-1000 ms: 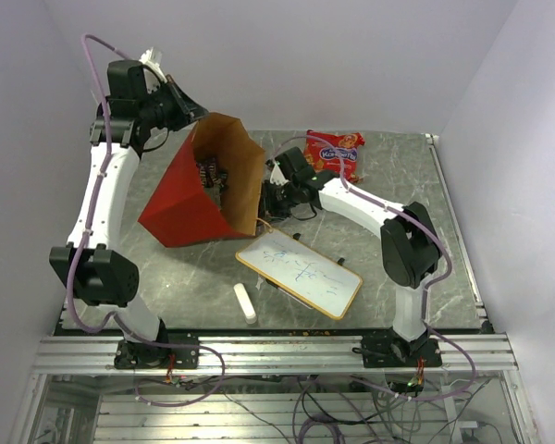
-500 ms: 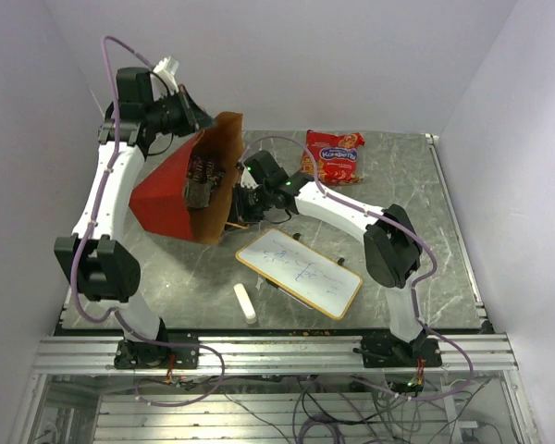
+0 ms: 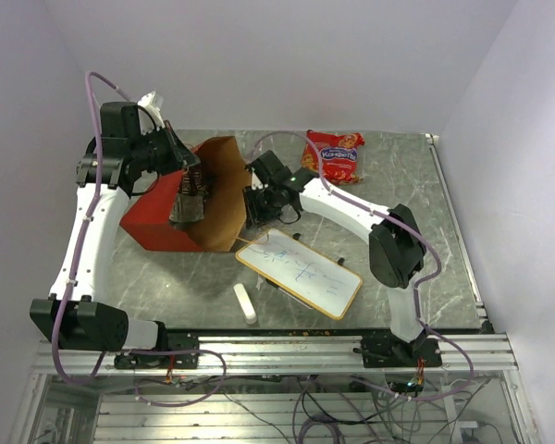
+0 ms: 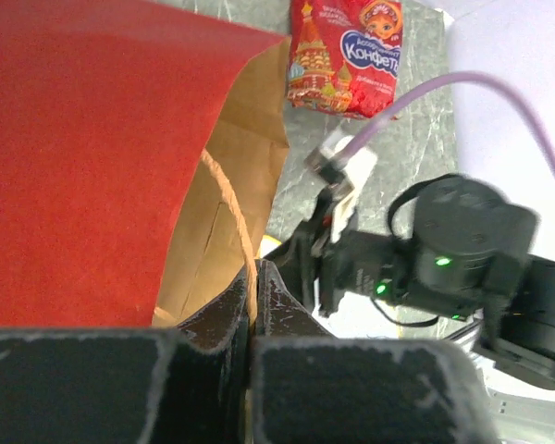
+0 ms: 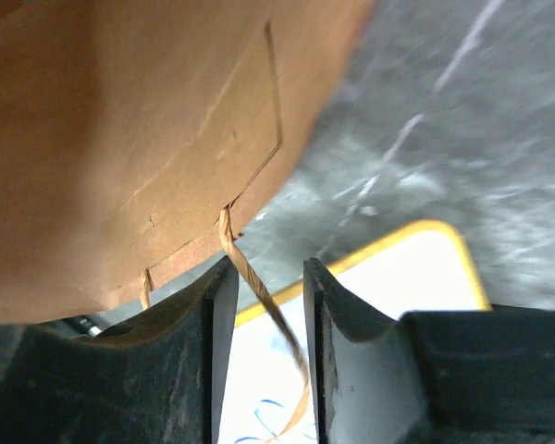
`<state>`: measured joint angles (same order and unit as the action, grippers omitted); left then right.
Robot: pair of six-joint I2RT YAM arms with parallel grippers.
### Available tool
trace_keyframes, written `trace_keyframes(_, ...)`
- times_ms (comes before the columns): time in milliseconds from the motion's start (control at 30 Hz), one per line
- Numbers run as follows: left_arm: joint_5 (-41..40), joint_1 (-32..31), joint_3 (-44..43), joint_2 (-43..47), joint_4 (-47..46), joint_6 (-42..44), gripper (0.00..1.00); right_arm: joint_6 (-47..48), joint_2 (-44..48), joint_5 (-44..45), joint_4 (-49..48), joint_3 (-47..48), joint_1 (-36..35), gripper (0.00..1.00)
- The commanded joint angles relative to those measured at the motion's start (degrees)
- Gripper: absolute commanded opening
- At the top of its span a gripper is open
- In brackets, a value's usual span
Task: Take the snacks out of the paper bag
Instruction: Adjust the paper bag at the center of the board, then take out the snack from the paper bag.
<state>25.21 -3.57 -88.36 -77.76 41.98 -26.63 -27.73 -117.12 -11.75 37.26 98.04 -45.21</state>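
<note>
Paper bag (image 3: 157, 217) lies tipped on its side at the left of the table (image 3: 398, 194). Its long axis runs left to right: closed red base to the left, brown-lined mouth to the right and slightly near.

Left gripper (image 4: 252, 296): jaws together, pinching the twine handle on the far rim of the mouth and holding that edge up so the opening stays spread.

Right gripper (image 5: 268, 273): jaws apart, at the right lip of the mouth. The other twine handle (image 5: 233, 242) hangs between the two fingers but is not clamped. The brown lining fills the upper left of the right wrist view; no snack shows in that view.

Snack locations:
- One red-orange packet (image 3: 333, 154) lies flat on the table, far and right of the bag, outside it.
- Dark brown snack packaging shows just inside the mouth, on the left side of the opening. The packet count cannot be told.

Governing relation: the dark brown packaging lies to the left of the right jaws, along the bag's long axis and inside the lip. The right arm is the nearer free arm. In judgement, entry should follow that axis, clearing the twine handle first so it does not snag.

The whiteboard (image 3: 301, 271) lies near and right of the mouth, just below the right gripper.
</note>
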Motion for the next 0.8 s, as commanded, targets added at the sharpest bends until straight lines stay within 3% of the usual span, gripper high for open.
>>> trace_keyframes(0, -3.89, 0.32, -1.55, 1.59, 4.50, -2.84, 0.07, 8.64, 5.38, 11.03, 6.74, 6.02, 1.54, 0.40)
trace_keyframes(100, -3.35, 0.32, -0.97, 1.71, 5.16, -4.67, 0.07, 10.57, 7.67, 11.89, 6.35, 7.11, 1.53, 0.59)
trace_keyframes(200, -1.62, 0.32, 1.89, 2.67, 2.70, -6.59, 0.07, 12.20, 9.33, 11.01, 3.64, 7.75, 1.35, 0.66)
trace_keyframes(367, -0.52, 0.32, 2.38, 2.89, 2.70, -7.27, 0.07, 13.78, 10.94, 4.09, -6.21, 5.71, 0.16, 0.68)
trace_keyframes(567, -0.31, 0.32, 0.83, 2.69, 4.04, -7.47, 0.07, 16.97, 13.48, -1.49, -28.91, -5.57, -3.86, 0.68)
trace_keyframes(767, 0.65, 0.32, 1.91, 3.22, 3.03, -8.37, 0.07, 31.60, 12.51, -6.77, -48.40, -14.45, -6.77, 0.65)
